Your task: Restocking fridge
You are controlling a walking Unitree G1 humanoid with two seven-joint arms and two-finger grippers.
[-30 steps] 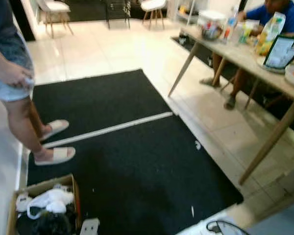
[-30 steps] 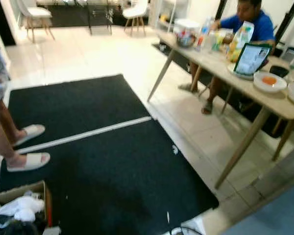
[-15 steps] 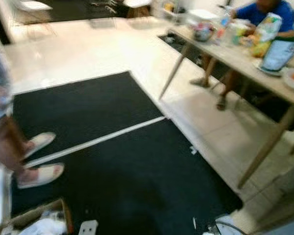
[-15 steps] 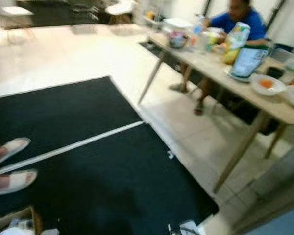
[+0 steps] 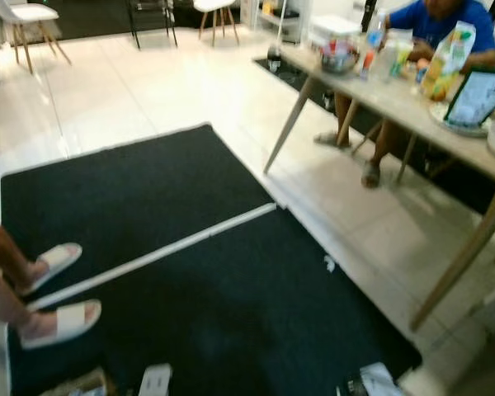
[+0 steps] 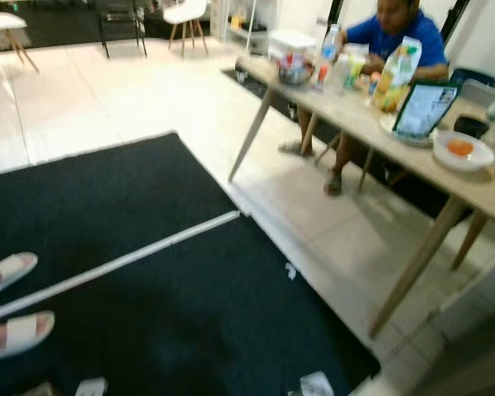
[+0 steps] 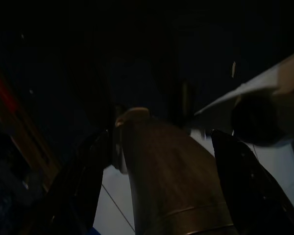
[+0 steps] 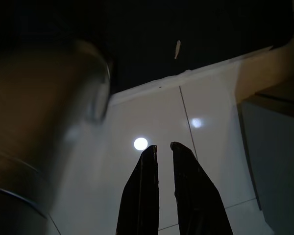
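In the dark left wrist view, a brownish bottle-like cylinder (image 7: 161,166) with a pale cap fills the gap between the two black fingers of my left gripper (image 7: 159,133), which looks shut on it. My right gripper (image 8: 160,146) hangs over white floor tiles with its fingers nearly together and nothing between them. A blurred brown shape (image 8: 34,132) sits close beside it. No fridge is in sight.
Two black mats (image 5: 231,305) split by a white strip (image 5: 157,256) cover the floor ahead. A standing person's slippered feet (image 5: 58,318) are at the left. A wooden table (image 5: 412,103) loaded with food stands on the right, with a seated person (image 5: 437,16) behind it. Chairs (image 5: 25,16) are far back.
The whole picture has shifted as the camera moved. The cardboard box has slid out at the bottom left, and the standing person now sits at the left edge.
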